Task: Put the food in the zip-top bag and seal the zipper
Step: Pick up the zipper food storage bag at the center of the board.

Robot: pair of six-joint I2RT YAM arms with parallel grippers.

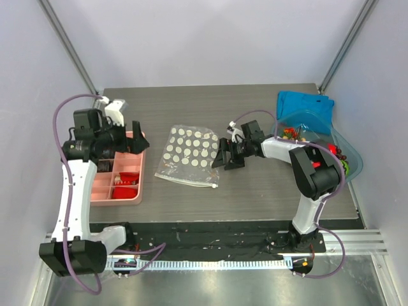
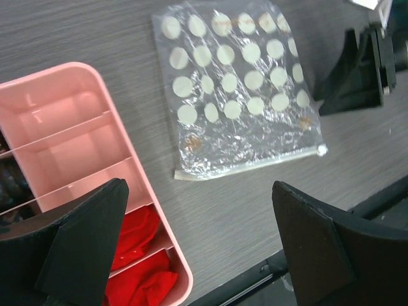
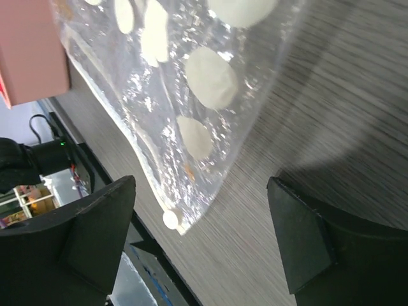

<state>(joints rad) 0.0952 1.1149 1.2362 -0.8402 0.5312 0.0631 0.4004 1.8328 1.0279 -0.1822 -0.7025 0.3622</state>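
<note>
The zip-top bag [image 1: 188, 153] lies flat mid-table, clear with white dots; it also shows in the left wrist view [image 2: 239, 89] and the right wrist view [image 3: 178, 83]. Its zipper [image 1: 188, 181] runs along the near edge [image 2: 255, 162], with a small white end [image 3: 171, 220]. Red food [image 1: 127, 182] sits in the pink tray [image 1: 138, 191]; more food [image 1: 290, 132], with dark grapes [image 1: 342, 156], lies in the clear tub. My left gripper [image 1: 139, 141] is open and empty over the tray's right rim [image 2: 204, 248]. My right gripper [image 1: 223, 155] is open and empty just right of the bag [image 3: 204, 242].
The clear blue-tinted tub [image 1: 347, 143] stands at the right edge, with a blue object [image 1: 303, 102] behind it. The pink tray [image 2: 64, 146] sits left of the bag. A black rail [image 1: 217, 236] runs along the table's near edge.
</note>
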